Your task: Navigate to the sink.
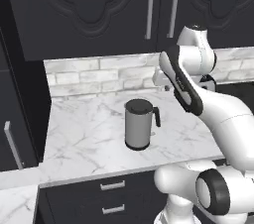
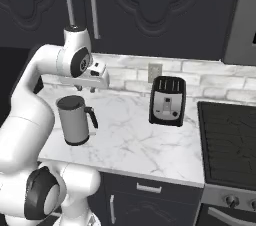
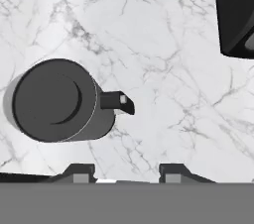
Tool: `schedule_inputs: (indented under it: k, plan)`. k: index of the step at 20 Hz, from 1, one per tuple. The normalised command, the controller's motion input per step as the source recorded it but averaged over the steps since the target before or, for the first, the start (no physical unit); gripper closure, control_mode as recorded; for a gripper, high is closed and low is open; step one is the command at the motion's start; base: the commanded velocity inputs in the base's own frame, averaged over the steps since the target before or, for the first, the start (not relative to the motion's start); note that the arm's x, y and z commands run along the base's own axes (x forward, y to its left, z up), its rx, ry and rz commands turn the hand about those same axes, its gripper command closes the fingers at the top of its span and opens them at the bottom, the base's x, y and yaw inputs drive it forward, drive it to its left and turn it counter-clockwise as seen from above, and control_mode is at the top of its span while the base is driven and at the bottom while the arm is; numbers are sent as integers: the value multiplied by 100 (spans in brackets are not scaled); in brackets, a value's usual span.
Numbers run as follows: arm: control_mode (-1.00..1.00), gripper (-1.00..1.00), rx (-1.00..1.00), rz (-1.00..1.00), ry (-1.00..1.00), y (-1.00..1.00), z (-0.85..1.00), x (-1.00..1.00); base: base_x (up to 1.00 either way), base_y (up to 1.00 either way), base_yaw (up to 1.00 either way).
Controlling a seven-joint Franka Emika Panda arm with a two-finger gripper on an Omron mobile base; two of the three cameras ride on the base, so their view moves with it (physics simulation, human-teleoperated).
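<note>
Marble counter (image 1: 84, 139) w/ the arm folded over it; gripper (image 3: 126, 173) points down at the worktop, fingers (image 3: 79, 172) apart w/ nothing between them. Note that the sink is not on this stretch of counter, so you cannot read its bearing from the hand here; judge that the base must drive sideways along the cabinets before any basin or faucet comes into sight. Which way? The right base view ends at a stove (image 2: 230, 140) on the robot's right, w/ a black toaster (image 2: 168, 101) just beside it near the brick backsplash (image 1: 99, 77); the left base view ends where the counter meets a tall dark cabinet (image 1: 15, 94) on the left. Neither side gives a sure cue, so treat the direction as open. A grey kettle (image 1: 139, 124) w/ dark handle stands upright mid-counter, below the hand and a little off its axis, handle toward the toaster side; in the hand view its lid sits left of centre. Risk, as a judgement: the shoulder sits at the counter edge near the kettle, so keep the arm tucked while the base moves. Upper cabinets (image 2: 150, 5) hang well above.
</note>
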Motion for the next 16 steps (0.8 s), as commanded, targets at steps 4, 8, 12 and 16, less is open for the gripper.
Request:
schedule_inputs:
  k: [4,8,12,16]
  plan:
    - [-100,-100,0,0,-26,0,4,-37,0,0,0]
    - [100,-100,0,0,-17,-3,9,-48,-25,-8,-2]
    - [100,-100,0,0,0,0,0,0,-88,-56,-36]
    - [100,-100,0,0,0,0,0,0,-49,-50,-61]
